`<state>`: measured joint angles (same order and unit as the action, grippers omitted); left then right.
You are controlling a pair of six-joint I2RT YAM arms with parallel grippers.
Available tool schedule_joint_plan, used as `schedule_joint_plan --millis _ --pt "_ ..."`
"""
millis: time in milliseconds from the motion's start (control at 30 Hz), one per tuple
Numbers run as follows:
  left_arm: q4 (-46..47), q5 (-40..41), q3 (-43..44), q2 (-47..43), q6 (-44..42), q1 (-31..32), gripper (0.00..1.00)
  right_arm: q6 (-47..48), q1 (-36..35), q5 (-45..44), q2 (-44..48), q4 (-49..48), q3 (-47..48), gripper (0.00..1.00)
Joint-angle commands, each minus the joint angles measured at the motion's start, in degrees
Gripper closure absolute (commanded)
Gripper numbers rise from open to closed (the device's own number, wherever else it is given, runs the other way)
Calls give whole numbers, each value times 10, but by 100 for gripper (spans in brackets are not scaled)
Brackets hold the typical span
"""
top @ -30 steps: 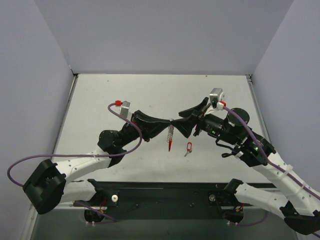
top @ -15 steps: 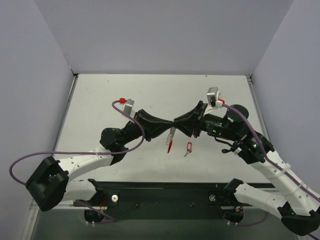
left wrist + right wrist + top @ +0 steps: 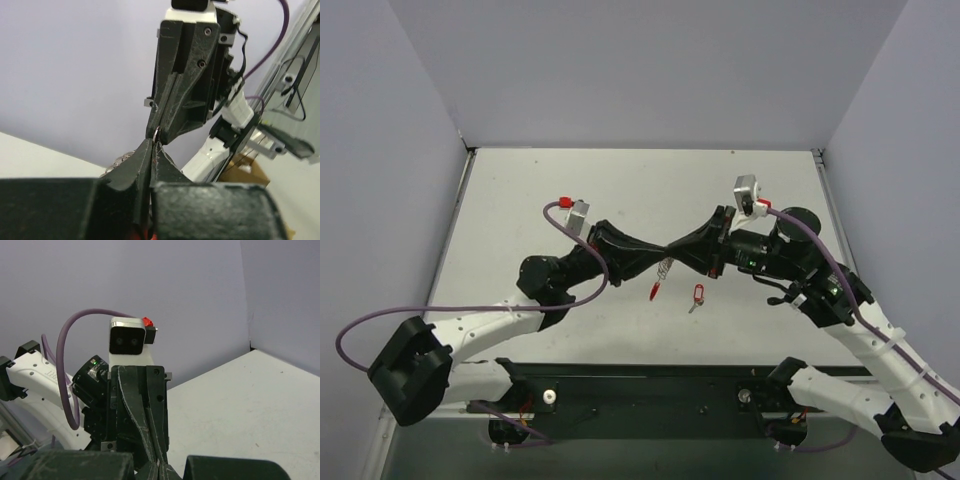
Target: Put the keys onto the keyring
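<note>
The left arm reaches from its base high over the white table, elbow bent, wrist angled toward the middle. The left end effector is pinched narrow on the keyring, a silver coiled spiral with a small red plastic tab, which hangs below the fingertips above the table, red end lowest. Tip to tip against it, the right end effector is closed down too; the left wrist view shows a sliver of metal ring between its fingertips, so it appears to grip the same keyring. The small silver metal key with a red oblong plastic tag lies on the table just right of the hanging keyring, untouched. The step in hand looks like steadying or handing over the keyring; next, one end effector must free itself and fetch that key. The right arm stretches in from the right, forearm raised.
</note>
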<state>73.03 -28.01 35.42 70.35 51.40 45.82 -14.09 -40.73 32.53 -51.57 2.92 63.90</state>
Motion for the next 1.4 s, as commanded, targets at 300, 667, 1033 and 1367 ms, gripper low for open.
schedule_joint_plan --millis 300,667,1033,1367 --pt "-517 -193 185 -141 -340 -6 44 150 18 46 -56 305 177 100" --pt "-788 -241 294 -56 -436 5 48 199 0 82 -114 417 251 100" --pt "-640 -222 248 -52 -380 5 49 203 -18 78 -118 412 254 100" --pt "-558 -243 242 -30 -327 8 50 198 -20 80 -107 388 243 100"
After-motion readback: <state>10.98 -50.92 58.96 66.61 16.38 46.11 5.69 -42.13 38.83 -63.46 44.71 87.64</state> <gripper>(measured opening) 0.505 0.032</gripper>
